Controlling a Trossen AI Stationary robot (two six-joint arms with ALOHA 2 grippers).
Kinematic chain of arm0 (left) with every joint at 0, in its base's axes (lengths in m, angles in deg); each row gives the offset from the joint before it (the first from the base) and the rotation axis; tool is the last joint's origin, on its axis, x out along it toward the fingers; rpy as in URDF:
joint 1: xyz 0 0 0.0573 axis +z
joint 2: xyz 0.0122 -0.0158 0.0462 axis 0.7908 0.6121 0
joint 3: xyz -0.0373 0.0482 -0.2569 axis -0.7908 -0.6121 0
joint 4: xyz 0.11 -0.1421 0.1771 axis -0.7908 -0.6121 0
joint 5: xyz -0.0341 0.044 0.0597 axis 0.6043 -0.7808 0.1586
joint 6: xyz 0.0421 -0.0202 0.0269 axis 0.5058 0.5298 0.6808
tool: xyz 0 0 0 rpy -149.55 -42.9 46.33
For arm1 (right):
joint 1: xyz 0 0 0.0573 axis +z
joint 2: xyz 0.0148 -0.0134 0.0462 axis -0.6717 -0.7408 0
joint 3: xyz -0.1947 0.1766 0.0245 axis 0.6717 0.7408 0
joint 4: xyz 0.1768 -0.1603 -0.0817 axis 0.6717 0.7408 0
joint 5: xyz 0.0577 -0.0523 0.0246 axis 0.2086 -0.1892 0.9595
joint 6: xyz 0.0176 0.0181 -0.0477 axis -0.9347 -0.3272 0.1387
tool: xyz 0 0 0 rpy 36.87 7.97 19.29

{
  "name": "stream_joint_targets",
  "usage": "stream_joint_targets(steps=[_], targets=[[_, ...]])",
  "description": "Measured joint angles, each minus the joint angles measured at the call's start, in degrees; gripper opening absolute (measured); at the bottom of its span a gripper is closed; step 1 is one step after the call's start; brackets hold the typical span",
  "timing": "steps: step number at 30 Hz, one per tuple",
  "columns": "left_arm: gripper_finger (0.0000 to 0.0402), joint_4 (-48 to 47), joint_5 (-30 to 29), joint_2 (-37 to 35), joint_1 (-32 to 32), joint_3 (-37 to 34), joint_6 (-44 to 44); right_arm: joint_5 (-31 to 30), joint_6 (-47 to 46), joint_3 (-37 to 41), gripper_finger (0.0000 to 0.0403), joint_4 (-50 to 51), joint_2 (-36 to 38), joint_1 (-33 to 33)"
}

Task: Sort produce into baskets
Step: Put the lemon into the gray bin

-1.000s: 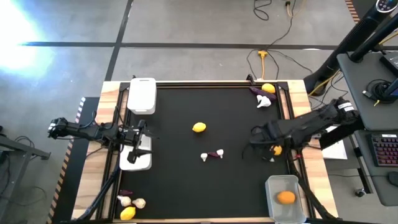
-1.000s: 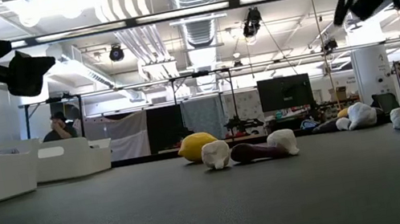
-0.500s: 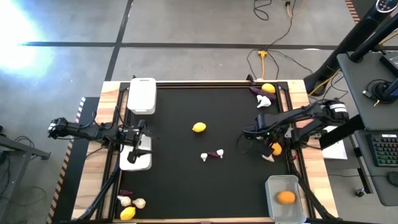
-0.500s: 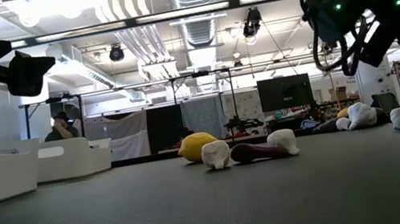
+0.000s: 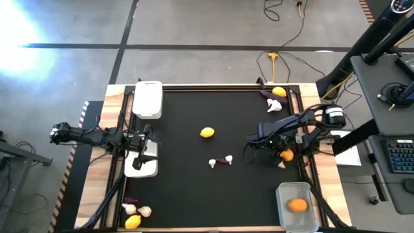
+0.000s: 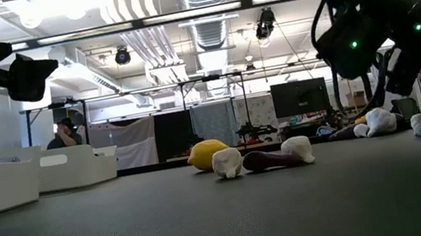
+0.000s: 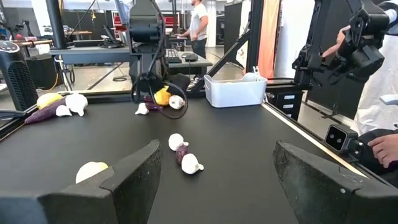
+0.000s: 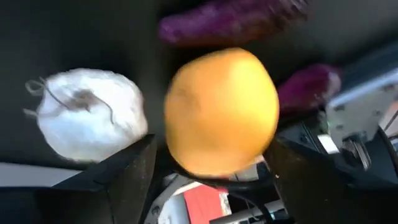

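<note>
Right gripper (image 5: 279,154) open over the orange fruit (image 8: 221,112) beside a garlic bulb (image 8: 90,112), pick step: needs descending, closing; left gripper (image 7: 214,180) open, idle.

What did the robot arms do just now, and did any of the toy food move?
The right arm swung in toward the middle of the mat, so its tool now sits nearer the centre, with the orange fruit close between its fingers, not gripped. The left tool stayed open over the white basket. The lemon and the garlic-and-eggplant pile did not move.
</note>
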Motion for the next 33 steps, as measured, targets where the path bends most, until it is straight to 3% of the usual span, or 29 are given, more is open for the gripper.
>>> stream_joint_targets(steps=[9, 21, 29, 33], targets=[[0.0288, 0.0, 0.0, 0.0, -0.01, 0.0, 0.0, 1.56, 2.82, 0.0, 0.0271, -2.73, -4.57, 0.0], [0.0288, 0.0, 0.0, 0.0, 0.0, 0.0, 0.0, 1.2, 3.13, 0.02, 0.0252, -4.61, -3.15, 0.23], [0.0288, 0.02, 0.0, 0.0, 0.01, -0.02, 0.0, 0.79, -0.89, -3.38, 0.0238, -2.01, 3.0, 3.38], [0.0288, 0.01, 0.0, 0.04, -0.01, 0.0, 0.0, 0.79, -9.99, -9.35, 0.0239, 0.04, 8.83, 7.86]])
